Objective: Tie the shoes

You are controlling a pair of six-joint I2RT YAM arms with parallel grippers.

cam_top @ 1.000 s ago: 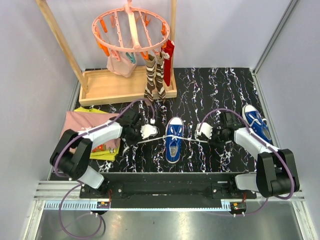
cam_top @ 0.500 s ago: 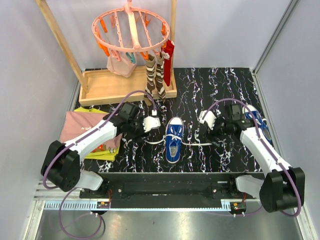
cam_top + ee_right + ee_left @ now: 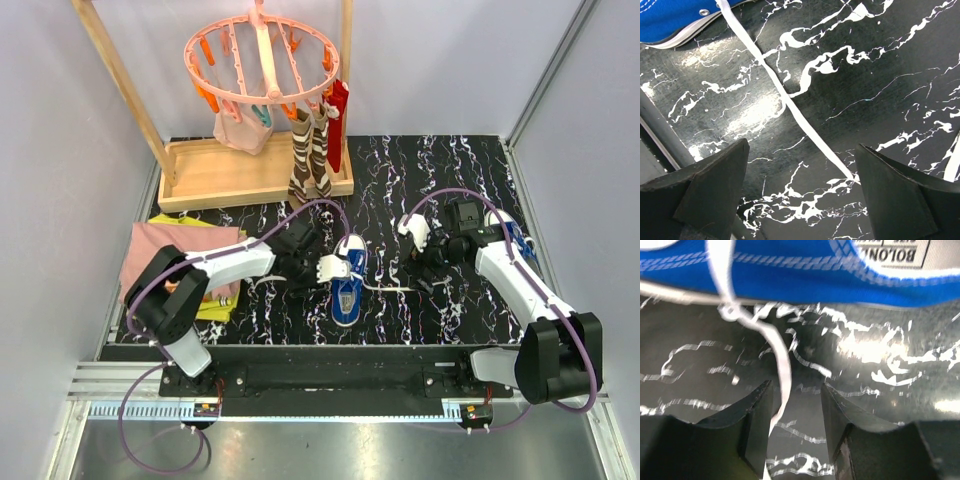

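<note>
Honestly, you were at the lace-pickup step, with only a first knot tied as far as I could tell. One shoe (image 3: pixel 350 296) sat mid-desk (image 3: pixel 420 170) between the arms, and the other shoe (image 3: pixel 520 243) was off to the right, mostly hidden behind the right arm. Your left end effector (image 3: pixel 797 386) was right up against the middle shoe's side with its jaws apart, and the left lace (image 3: pixel 781 365) dangled down between them without being pinched. Your right end effector (image 3: pixel 801 145) was spread wide over the right lace (image 3: pixel 790 107), which lay flat on the desk. I'd guess the next move called for closing the left on its strand, then dropping the right low enough to pinch that flat lace off the surface. That's fiddly, since it's thin and could slide away. As for containers, the wooden tray (image 3: pixel 215 185) at the back only carried the rack posts. The striped socks (image 3: pixel 308 155) hung from the pink hanger (image 3: pixel 262 55) rather than lying in it.
</note>
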